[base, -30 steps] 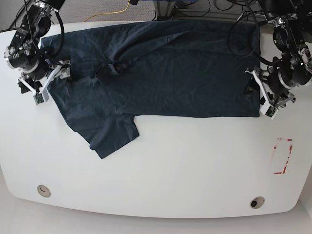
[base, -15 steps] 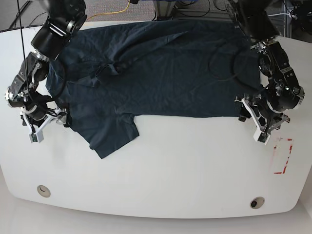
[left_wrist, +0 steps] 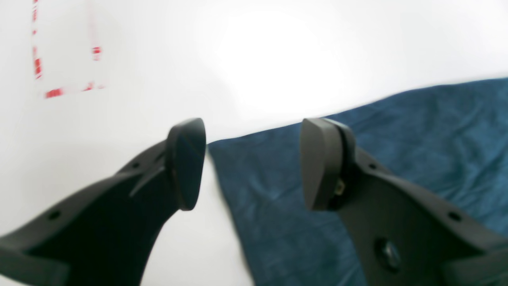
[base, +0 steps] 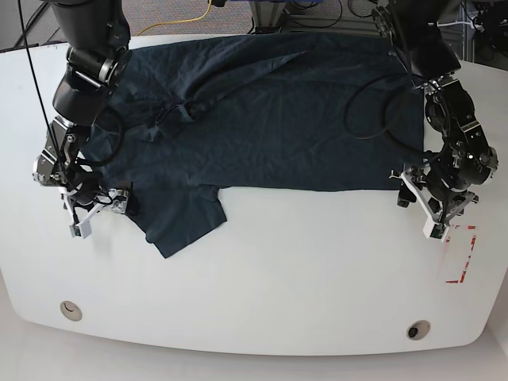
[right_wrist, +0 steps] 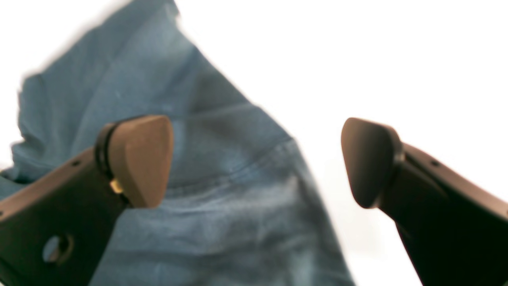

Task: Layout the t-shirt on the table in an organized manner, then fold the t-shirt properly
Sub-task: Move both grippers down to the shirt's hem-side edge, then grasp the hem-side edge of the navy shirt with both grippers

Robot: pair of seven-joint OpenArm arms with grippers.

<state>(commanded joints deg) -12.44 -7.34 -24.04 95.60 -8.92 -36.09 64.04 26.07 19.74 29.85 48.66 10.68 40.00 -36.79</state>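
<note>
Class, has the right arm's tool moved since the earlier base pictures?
Yes. The right tool has moved down along the t-shirt edge, toward the grommet hole.

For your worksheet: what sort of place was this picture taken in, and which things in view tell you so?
Probably a robotics lab or test workspace. Two robot arms work over a glossy white table marked with a red tape rectangle, cables trail across the floor behind it, and a t-shirt lies spread out as the test piece.

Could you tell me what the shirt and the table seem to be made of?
The shirt looks like soft matte knit cloth, probably cotton: it wrinkles and shows a stitched sleeve hem. The table looks like glossy white laminate or plastic, judging by its glare.
</note>
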